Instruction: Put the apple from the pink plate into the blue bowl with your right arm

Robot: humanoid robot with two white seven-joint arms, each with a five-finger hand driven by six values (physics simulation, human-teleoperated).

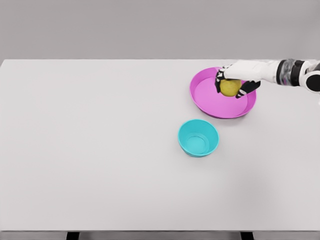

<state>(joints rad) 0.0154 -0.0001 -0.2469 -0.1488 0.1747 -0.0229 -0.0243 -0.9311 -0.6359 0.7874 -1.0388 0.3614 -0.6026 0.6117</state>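
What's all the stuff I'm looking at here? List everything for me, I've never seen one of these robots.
table: one, white, fills most of the view.
plate: one, pink, far right part of the table.
apple: one, yellow-green, over the plate, in the fingers.
bowl: one, blue, empty, in front of the plate, nearer the robot.
right arm: one, white, entering from the right.
right robot hand: one, white and black, fingers curled around the apple.

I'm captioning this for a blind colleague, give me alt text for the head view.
The robot's right hand, reaching in from the right, is closed around a yellow-green apple over the pink plate on a white table. An empty blue bowl stands just in front of the plate, nearer the camera.
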